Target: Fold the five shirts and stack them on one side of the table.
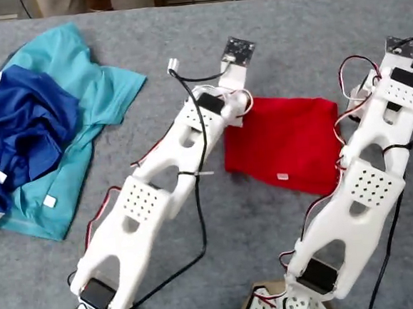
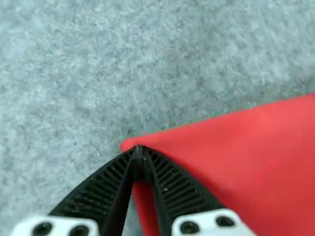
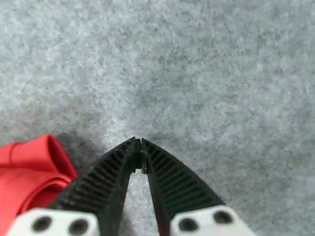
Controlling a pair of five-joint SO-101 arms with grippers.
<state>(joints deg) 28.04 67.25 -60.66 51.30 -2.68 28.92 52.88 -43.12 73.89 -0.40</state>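
Desk point(image 1: 290, 40) is grey felt and carries everything. Biggest thing on it is the teal shirt point(image 1: 94, 92), spread out loose over on my left side. Blue shirt point(image 1: 25, 126) sits crumpled on top of it, spilling past its outer edge. Red shirt point(image 1: 291, 144) is folded into a flat block and lies between my two arms, well apart from the other two. My left fingers point(image 2: 138, 152) are pressed together, pinching the red shirt's corner right at their tips. My right fingers point(image 3: 139, 147) are pressed together too, nothing in them, over bare felt just beside the red shirt's rolled edge.
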